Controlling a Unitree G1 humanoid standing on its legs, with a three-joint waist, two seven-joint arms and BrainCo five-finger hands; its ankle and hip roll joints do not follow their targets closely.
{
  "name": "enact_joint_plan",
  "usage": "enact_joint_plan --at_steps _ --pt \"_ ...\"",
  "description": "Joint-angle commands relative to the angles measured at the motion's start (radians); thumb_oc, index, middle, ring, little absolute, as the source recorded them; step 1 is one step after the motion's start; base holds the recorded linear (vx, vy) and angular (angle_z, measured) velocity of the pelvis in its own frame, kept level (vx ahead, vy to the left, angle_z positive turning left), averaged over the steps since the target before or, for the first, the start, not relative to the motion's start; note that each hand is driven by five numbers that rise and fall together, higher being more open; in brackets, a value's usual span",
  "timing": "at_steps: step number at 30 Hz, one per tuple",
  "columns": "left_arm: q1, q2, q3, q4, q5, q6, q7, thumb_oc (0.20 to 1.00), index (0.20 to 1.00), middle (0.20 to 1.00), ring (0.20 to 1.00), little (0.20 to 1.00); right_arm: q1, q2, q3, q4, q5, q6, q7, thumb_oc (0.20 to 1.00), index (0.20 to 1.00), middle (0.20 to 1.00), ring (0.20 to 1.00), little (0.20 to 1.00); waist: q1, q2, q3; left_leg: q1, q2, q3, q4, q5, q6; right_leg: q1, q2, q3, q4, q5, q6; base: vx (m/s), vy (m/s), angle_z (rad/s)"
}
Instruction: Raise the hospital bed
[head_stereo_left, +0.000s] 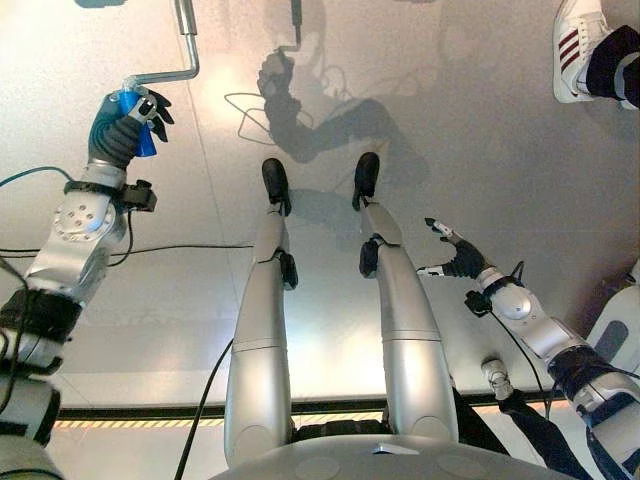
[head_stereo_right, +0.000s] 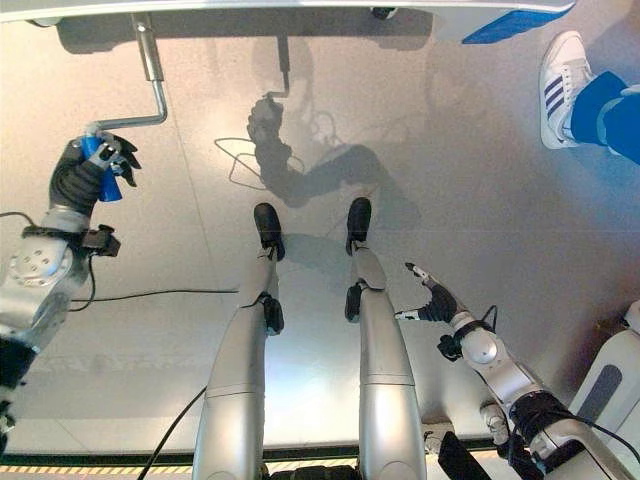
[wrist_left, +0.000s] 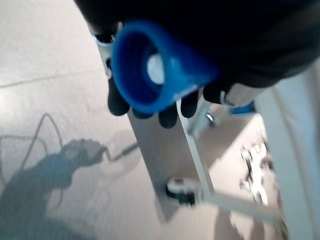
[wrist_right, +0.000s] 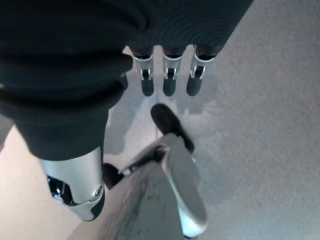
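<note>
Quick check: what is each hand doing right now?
Left hand: shut on the blue crank handle of the bed crank.
Right hand: open, fingers straight, holding nothing.

Grey floor (head_stereo_left: 480, 150), a person's white striped shoe (head_stereo_left: 577, 45) (dark trouser leg (head_stereo_left: 615, 62) above), far right

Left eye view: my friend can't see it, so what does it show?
The robot's left hand is curled round the blue handle of a metal crank above the grey floor. Its right hand hangs open, and a person's shoe stands nearby.
</note>
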Motion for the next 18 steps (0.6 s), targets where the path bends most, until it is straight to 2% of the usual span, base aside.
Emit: enact_joint_plan --at_steps 1,10,18 --pt "-0.029 -0.002 -0.012 0.023 0.049 0.009 0.014 0.200 0.200 0.200 0.200 0.200 0.055 0.003 0.028 -0.038 -0.001 -0.001 0.002 1.000 1.000 1.000 1.000 1.000 -0.049 -0.021 -0.018 0.030 -0.087 0.004 0.055 -0.117 0.088 0.037 0.043 -0.033 -0.065 0.073 0.089 0.01 0.008 0.04" --pt "-0.324 -0.149 -0.108 0.409 0.096 0.085 0.046 0.200 0.200 0.200 0.200 0.200 0.007 0.015 0.074 -0.029 0.029 0.014 0.014 1.000 1.000 1.000 1.000 1.000 -0.084 -0.051 -0.024 0.013 -0.079 0.007 0.076 -0.128 0.090 0.024 0.051 -0.028 -0.058 0.074 0.086 0.00 0.000 0.00" --pt "-0.432 -0.210 -0.164 0.522 0.150 0.109 0.054 0.200 0.200 0.200 0.200 0.200 -0.009 0.016 0.105 -0.030 0.054 0.015 0.025 1.000 1.000 1.000 1.000 1.000 -0.098 -0.069 -0.023 -0.011 -0.074 0.008 0.107 -0.144 0.096 0.002 0.057 -0.026 -0.037 0.070 0.085 0.00 -0.001 -0.02"
